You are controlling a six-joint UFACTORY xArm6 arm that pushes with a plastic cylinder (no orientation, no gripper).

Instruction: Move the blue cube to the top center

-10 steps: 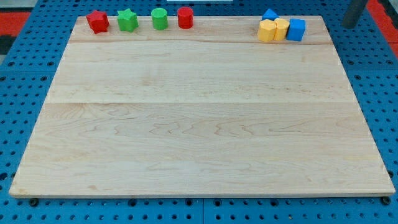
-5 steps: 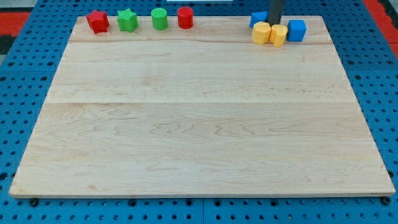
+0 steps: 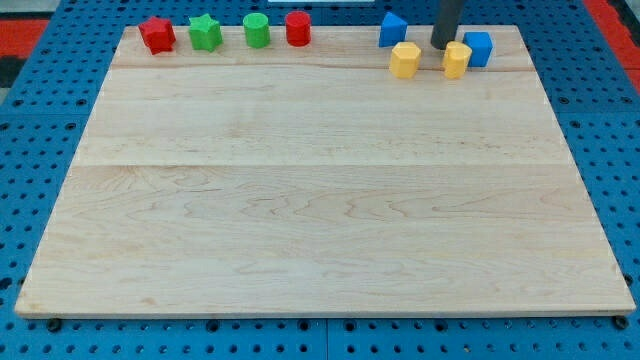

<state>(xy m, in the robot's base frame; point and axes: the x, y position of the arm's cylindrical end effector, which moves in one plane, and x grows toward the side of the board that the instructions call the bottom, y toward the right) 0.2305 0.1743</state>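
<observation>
Camera view: the wooden surface (image 3: pixel 320 200) fills most of the frame, lying on a blue pegboard (image 3: pixel 40 120) that shows around its edges. The dark rod (image 3: pixel 446 20) comes down from the view's top on the right side, and my tip (image 3: pixel 441 44) rests on the surface in the gap between two yellow blocks, just above their level. There is no claw on this arm, so nothing is clenched or released; the tip grasps nothing.

All the blocks sit along the view's top edge. At the right, the blue cube (image 3: pixel 478 48) stands just right of the right yellow block (image 3: pixel 457 59), apparently touching it. The left yellow block (image 3: pixel 404 59) lies apart, left of the tip, with a second blue block (image 3: pixel 392 29) just above and left of it. Well apart on the left stand a red cylinder (image 3: pixel 298 28), a green cylinder (image 3: pixel 257 30), a green star (image 3: pixel 205 32) and a red star (image 3: pixel 157 34).
</observation>
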